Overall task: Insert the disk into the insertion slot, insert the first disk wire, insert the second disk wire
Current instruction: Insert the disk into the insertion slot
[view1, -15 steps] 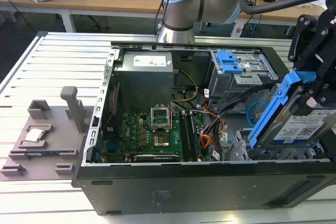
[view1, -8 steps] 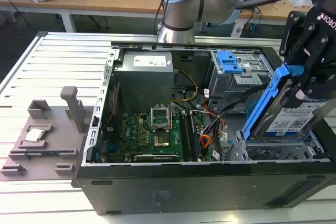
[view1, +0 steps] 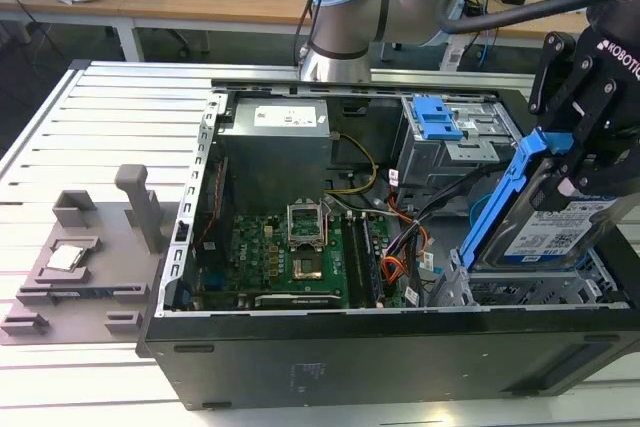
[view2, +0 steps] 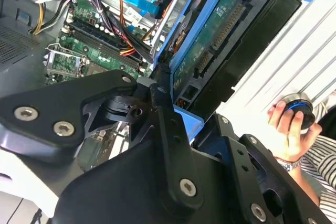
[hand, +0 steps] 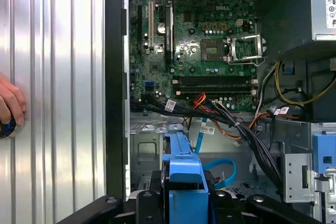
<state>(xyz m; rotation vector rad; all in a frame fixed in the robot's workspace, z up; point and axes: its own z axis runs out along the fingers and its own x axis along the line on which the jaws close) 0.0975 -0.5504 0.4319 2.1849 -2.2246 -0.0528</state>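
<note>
My gripper (view1: 575, 162) is shut on the disk (view1: 545, 222), a silver drive with a white-and-blue label in a bright blue carrier. It holds the disk tilted, one end up, over the case's near corner at the exterior view's right. Just below sits the insertion slot (view1: 515, 292), a low grey perforated cage. In the second wrist view the disk's green underside (view2: 210, 40) and its connectors show beyond the black fingers (view2: 163, 124). The blue carrier (hand: 184, 174) hangs above the cage floor (hand: 149, 148). A loose blue flat cable (hand: 223, 169) and a black wire bundle (hand: 247, 135) lie beside it.
The open computer case (view1: 330, 347) lies on a ribbed metal table (view1: 90, 117). Inside are a green motherboard (view1: 290, 252), a grey power supply (view1: 275, 142) and a taller bay with a blue latch (view1: 437, 117). A person's hand (view2: 289, 127) holds a round knob beside the case.
</note>
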